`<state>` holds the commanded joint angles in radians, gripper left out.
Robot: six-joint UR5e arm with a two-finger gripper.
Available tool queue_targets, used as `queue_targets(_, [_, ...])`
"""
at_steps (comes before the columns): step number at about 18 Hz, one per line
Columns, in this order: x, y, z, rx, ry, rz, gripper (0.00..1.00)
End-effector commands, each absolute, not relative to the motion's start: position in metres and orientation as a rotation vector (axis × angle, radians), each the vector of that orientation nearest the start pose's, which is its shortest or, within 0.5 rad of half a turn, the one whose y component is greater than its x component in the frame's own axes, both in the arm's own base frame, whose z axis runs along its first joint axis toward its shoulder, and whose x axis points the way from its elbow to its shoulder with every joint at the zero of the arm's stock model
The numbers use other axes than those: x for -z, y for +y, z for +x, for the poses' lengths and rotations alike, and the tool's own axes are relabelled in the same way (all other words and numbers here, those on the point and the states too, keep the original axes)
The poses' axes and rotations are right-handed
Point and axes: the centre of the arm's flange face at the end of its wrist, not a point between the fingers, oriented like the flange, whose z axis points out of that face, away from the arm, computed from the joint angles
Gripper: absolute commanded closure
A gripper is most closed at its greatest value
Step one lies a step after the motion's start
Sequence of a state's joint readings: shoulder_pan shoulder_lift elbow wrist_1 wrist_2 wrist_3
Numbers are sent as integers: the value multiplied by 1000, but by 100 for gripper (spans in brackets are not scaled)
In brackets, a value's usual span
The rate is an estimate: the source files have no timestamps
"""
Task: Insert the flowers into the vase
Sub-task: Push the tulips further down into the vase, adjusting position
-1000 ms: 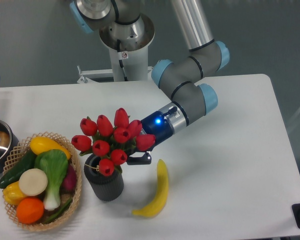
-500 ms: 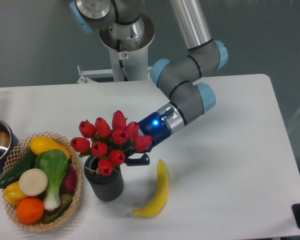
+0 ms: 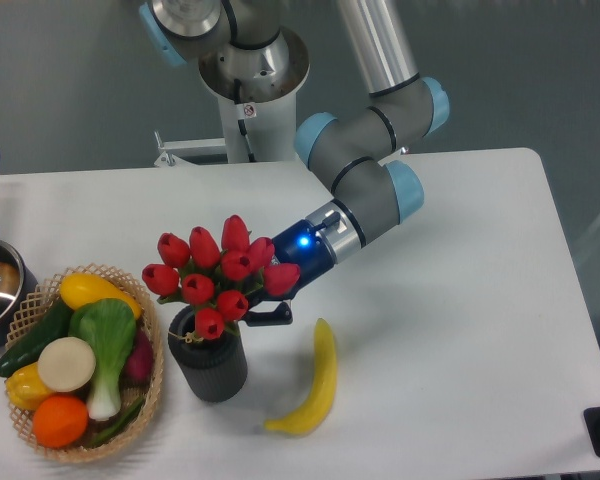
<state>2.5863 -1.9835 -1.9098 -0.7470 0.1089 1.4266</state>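
Your gripper (image 3: 252, 312) has its fingers clamped on the flowers (image 3: 216, 277), down by the stems just under the red buds. The bunch sits right over the vase (image 3: 210, 362), lower buds at its mouth. The vase stands on the counter (image 3: 460, 260) between the wicker basket (image 3: 150, 385) and the banana (image 3: 315, 382).

Single fixed cam, high, in front of the table (image 3: 460, 300), angled down toward the arm base (image 3: 252, 70); mid-range, covers nearly whole tabletop.
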Motion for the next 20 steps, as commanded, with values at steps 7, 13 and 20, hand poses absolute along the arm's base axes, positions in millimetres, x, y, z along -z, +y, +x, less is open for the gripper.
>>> queue_targets(7, [-282, 489, -357, 422, 424, -1723, 72])
queue_targets(13, [-280, 489, -355, 423, 426, -1729, 72])
queue_targets(20, [-279, 491, -353, 428, 429, -1731, 70])
